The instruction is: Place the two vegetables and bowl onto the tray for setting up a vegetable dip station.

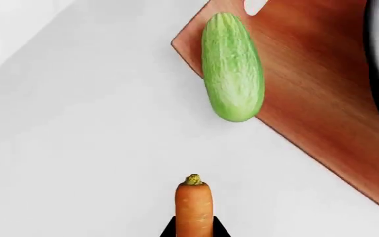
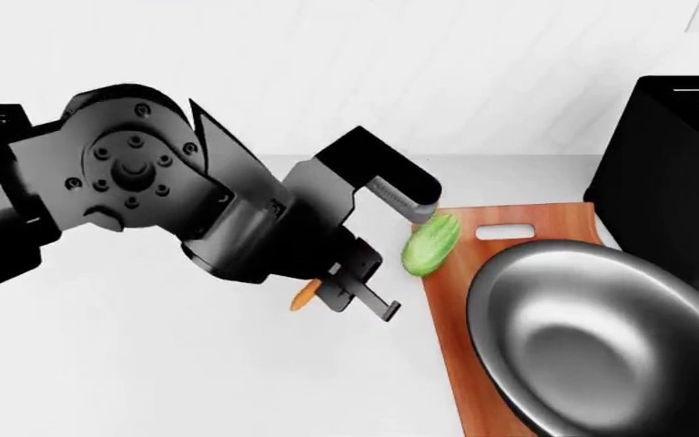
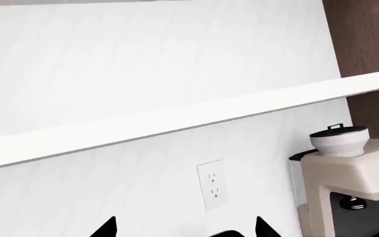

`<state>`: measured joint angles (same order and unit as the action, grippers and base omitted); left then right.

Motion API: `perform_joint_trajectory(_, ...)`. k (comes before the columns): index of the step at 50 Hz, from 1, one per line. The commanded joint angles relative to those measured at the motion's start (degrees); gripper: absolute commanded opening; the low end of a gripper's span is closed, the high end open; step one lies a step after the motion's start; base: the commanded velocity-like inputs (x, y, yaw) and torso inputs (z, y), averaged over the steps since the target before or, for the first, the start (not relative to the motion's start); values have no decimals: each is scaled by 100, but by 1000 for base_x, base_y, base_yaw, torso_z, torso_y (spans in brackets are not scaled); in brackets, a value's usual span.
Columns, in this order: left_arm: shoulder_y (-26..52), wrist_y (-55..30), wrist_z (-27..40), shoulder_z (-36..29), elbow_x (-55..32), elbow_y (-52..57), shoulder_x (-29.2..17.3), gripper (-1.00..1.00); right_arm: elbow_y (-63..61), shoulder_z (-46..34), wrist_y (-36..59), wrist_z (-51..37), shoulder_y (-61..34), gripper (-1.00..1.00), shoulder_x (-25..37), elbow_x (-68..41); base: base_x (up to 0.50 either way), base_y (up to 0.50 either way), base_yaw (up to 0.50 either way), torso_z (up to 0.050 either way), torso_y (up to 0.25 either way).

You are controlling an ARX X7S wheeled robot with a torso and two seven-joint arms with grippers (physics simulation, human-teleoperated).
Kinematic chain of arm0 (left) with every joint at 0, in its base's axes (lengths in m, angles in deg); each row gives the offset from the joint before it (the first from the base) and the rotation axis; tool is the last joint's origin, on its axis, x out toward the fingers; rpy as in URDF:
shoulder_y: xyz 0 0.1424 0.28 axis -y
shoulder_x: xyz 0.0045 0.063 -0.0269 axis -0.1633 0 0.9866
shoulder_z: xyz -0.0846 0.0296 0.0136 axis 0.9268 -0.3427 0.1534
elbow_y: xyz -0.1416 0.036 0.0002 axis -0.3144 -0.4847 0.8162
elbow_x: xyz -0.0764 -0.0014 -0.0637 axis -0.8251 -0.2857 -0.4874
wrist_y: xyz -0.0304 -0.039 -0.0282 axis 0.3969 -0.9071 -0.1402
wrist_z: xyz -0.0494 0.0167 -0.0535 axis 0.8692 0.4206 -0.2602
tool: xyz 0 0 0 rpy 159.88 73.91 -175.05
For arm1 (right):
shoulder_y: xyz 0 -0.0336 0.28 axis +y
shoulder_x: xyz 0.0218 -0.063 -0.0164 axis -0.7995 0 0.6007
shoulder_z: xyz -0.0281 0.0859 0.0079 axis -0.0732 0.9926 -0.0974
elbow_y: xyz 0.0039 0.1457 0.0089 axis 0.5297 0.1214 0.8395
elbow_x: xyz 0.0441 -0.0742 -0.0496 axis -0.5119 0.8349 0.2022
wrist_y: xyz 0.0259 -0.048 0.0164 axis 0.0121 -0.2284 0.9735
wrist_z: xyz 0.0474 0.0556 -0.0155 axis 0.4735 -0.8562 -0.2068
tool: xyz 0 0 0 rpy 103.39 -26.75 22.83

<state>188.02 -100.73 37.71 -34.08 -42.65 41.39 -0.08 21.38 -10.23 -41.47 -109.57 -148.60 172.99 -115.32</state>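
My left gripper (image 1: 194, 232) is shut on the small orange carrot (image 1: 193, 207), its black jaw tips pressing both sides, above the white counter. In the head view the carrot (image 2: 307, 294) peeks out under the left gripper (image 2: 347, 289), left of the tray. The light-green cucumber (image 1: 232, 66) lies on the corner of the reddish-brown wooden tray (image 1: 321, 94), partly overhanging its edge; it also shows in the head view (image 2: 430, 244). The shiny steel bowl (image 2: 599, 341) sits on the tray (image 2: 453, 309). My right gripper (image 3: 184, 229) is open and empty, facing the wall, apart from all of these.
A black appliance (image 2: 677, 173) stands at the back right behind the tray. The right wrist view shows a white wall with a power outlet (image 3: 212, 190), a shelf (image 3: 176, 121) and a cream coffee machine (image 3: 351, 173). The white counter (image 2: 143, 364) extends left of the tray.
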Motion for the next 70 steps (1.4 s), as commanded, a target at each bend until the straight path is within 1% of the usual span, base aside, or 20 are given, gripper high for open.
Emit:
perform_joint_trajectory(1,742,-217,-375,278,318,-157,298,-100,52,149,44,-108,43,100,0,-87,0,0,0,0,0)
perform_joint_trajectory(2,772,-169,-269,280,322,-205,319,-100,58,163,47,-111,46,100,0,-92,0,0,0,0,0)
perform_joint_trajectory(5,917,-211,-469,285,558,-464,508,-100,48,185,29,-124,80,100,0,-88,0,0,0,0,0)
perform_joint_trajectory(8,936,-179,-918,287,937,-707,825,-100,-3,185,-31,-58,134,100,0,-33,0,0,0,0,0)
perform_joint_trajectory(9,945,-200,-1226,296,1087,-719,916,-100,-32,176,-55,-51,160,100,0,-15,0,0,0,0,0)
perform_joint_trajectory(10,905,-73,-1201,363,1081,-783,992,-100,-53,171,-79,-62,182,100,0,-24,0,0,0,0,0)
perform_joint_trajectory(13,843,-12,-1592,305,1395,-992,1243,-100,28,248,25,-159,161,100,0,-137,0,0,0,0,0)
perform_joint_trajectory(22,675,352,-2443,212,2112,-1441,1683,-100,141,360,149,-205,181,100,1,-178,0,0,0,0,0)
perform_joint_trajectory(27,576,746,-3098,94,2734,-2105,2008,-100,176,388,173,-206,224,100,1,-171,0,0,0,0,0)
perform_joint_trajectory(31,465,884,-3455,247,3082,-2328,2012,-100,238,395,217,-207,266,100,1,-148,0,0,0,0,0)
perform_joint_trajectory(38,167,1058,-3708,315,3601,-2421,2012,-100,350,445,313,-207,302,100,1,-121,0,0,0,0,0)
perform_joint_trajectory(51,-194,1401,-3776,350,3771,-2084,2012,-100,159,459,47,-200,527,100,1,-53,0,0,0,0,0)
perform_joint_trajectory(52,-193,1414,-3903,334,3823,-2011,2012,-100,159,464,38,-201,540,100,1,-46,0,0,0,0,0)
perform_joint_trajectory(53,-200,1477,-3762,346,3796,-1919,2012,-100,429,1323,771,-208,1400,100,-667,349,0,0,0,0,0)
perform_joint_trajectory(54,-205,1519,-3728,338,3843,-1839,2012,-100,-28,2183,794,513,2259,100,-1118,820,0,0,0,0,0)
perform_joint_trajectory(55,-209,1593,-3660,346,3802,-1688,2012,-100,-59,3042,785,584,3119,100,-1172,880,0,0,0,0,0)
perform_joint_trajectory(56,-193,1617,-3582,340,3796,-1645,2012,-100,-34,3901,990,-41,3978,100,-1129,57,0,0,0,0,0)
perform_joint_trajectory(62,-106,1839,-3472,335,3763,-1302,2012,-100,-68,9058,1041,-98,9135,100,-1244,-17,0,0,0,0,0)
perform_joint_trajectory(63,-100,1886,-3426,330,3919,-1195,2012,-100,-73,9721,1030,-95,9496,100,-1246,-20,0,0,0,0,0)
perform_joint_trajectory(70,-147,1908,-3322,342,4111,-1052,2012,-100,-156,9774,929,-69,9648,100,-1255,-2,0,0,0,0,0)
